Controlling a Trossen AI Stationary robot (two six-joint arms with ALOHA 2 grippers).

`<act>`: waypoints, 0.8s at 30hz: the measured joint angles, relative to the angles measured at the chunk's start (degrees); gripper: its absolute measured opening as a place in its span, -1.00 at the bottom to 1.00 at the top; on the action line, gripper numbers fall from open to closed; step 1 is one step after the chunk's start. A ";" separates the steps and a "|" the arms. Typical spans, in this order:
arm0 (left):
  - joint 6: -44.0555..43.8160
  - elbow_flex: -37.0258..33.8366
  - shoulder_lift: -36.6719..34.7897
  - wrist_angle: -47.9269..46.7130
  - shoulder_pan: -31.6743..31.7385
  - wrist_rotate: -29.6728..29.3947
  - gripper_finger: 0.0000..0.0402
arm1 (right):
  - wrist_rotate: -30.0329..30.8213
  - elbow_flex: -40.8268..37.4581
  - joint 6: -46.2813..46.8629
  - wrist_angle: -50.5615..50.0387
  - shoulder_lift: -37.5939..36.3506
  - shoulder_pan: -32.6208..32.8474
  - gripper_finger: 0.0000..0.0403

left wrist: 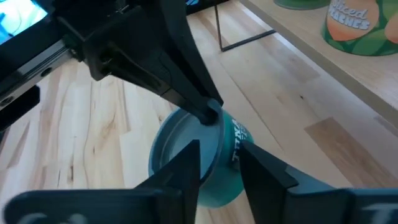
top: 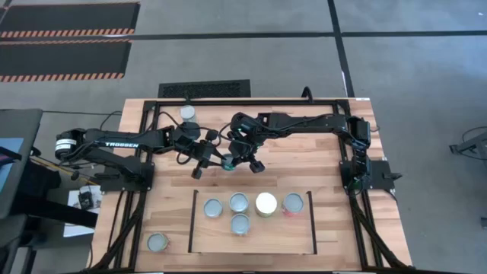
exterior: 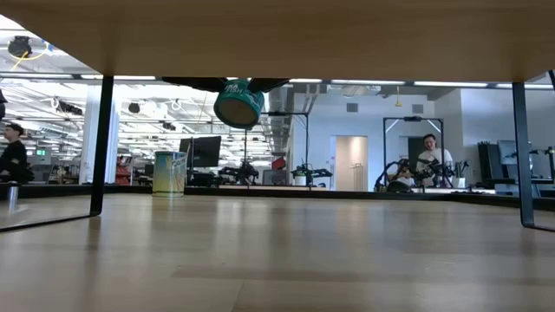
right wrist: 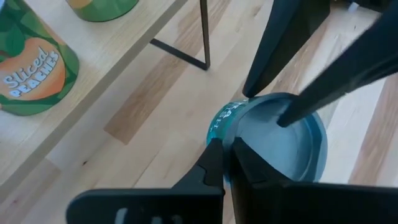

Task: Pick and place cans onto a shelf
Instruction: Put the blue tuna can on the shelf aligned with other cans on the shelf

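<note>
Both grippers meet on one teal can (top: 226, 161), lifted clear of the table just behind the shelf (top: 253, 242) — tilted, seen from table height. On my left wrist feed the left gripper (left wrist: 217, 163) is closing on the can's rim, its fingers still slightly apart; the right gripper (right wrist: 227, 155) is shut on a nearby part of the rim. Five cans (top: 240, 202) stand on the shelf. Another can (top: 157, 243) stands just beside the shelf's left rail, and a white-topped can (top: 187, 113) sits well behind the shelf.
</note>
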 joint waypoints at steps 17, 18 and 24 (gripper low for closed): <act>2.91 -0.02 0.11 -1.47 -0.50 0.94 -1.00 | 0.85 0.15 -0.55 2.18 -0.39 0.77 -0.67; 2.91 -0.02 0.10 -1.39 -0.50 0.62 -1.00 | 1.39 0.15 -0.27 2.01 -0.82 0.92 -0.61; 2.77 -0.04 0.11 -1.80 -0.39 -1.12 -1.00 | 4.92 0.18 -0.78 -0.56 -5.87 1.38 -0.33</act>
